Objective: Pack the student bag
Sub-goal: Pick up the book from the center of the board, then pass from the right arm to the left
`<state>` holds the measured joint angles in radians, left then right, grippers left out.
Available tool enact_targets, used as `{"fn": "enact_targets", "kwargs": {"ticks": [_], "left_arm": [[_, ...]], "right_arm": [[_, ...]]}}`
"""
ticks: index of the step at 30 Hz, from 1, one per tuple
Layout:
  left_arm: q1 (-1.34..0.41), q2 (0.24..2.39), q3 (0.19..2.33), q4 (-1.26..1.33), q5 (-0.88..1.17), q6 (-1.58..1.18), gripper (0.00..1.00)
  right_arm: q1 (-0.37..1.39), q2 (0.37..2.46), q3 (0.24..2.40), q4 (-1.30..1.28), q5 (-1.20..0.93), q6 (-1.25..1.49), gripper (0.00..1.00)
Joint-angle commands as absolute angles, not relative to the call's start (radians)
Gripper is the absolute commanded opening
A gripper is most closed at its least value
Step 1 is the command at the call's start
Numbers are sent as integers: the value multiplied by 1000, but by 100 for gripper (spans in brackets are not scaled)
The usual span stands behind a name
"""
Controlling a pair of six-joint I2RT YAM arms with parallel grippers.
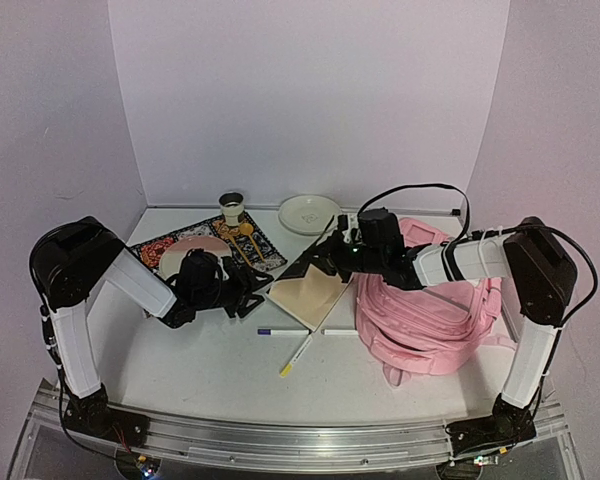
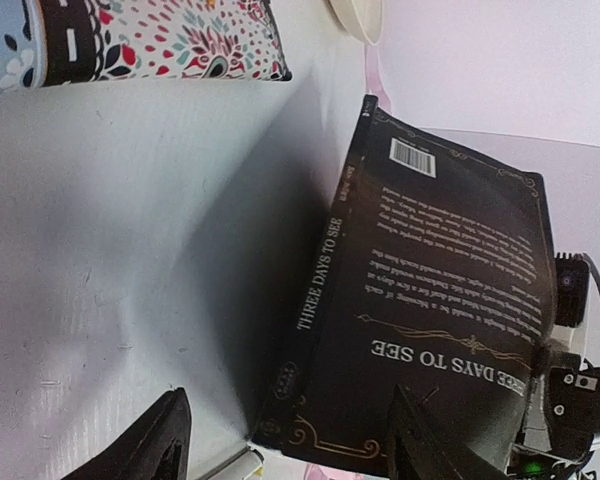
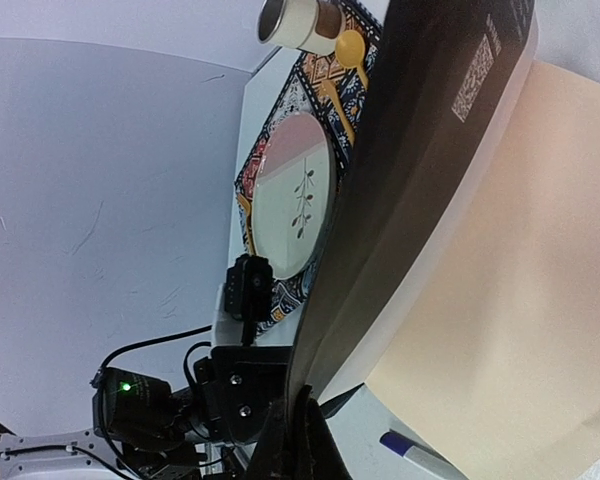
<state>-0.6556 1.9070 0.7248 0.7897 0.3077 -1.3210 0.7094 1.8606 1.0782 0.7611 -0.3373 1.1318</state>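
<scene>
The pink student bag (image 1: 430, 320) lies on the table at the right. A black hardback book (image 1: 305, 290), "Three Days to See", lies just left of it with cream pages showing and its cover raised. My right gripper (image 1: 325, 255) is shut on the edge of that cover (image 3: 420, 150); its fingers (image 3: 305, 450) pinch it. My left gripper (image 1: 250, 295) is open at the book's left side. In the left wrist view the book (image 2: 440, 300) stands ahead of the spread left gripper (image 2: 290, 450), touching neither finger.
A patterned placemat (image 1: 250, 250) with a pink-and-white plate (image 1: 195, 250), a yellow spoon (image 1: 245, 232) and a cup (image 1: 232, 208) lies at the back left. A white plate (image 1: 308, 212) sits behind the book. A blue-capped marker (image 1: 280, 331) and a yellow-tipped pen (image 1: 295, 355) lie in front.
</scene>
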Motion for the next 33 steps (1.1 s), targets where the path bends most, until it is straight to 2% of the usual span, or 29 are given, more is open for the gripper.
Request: {"fn": "enact_targets", "kwargs": {"ticks": [1, 7, 20, 27, 33], "left_arm": [[-655, 1964, 747, 888, 346, -1385, 67], [-657, 2020, 737, 1026, 384, -1468, 63], [-675, 2044, 746, 1105, 398, -1501, 52], [-675, 2052, 739, 1125, 388, -1502, 44], [-675, 2051, 732, 1150, 377, -1508, 36]], "right_arm": [[716, 1845, 1115, 896, -392, 1137, 0], [717, 1855, 1104, 901, -386, 1126, 0], [717, 1922, 1043, 898, -349, 1113, 0], [716, 1909, 996, 821, -312, 1074, 7], [716, 1892, 979, 718, -282, 1022, 17]]}}
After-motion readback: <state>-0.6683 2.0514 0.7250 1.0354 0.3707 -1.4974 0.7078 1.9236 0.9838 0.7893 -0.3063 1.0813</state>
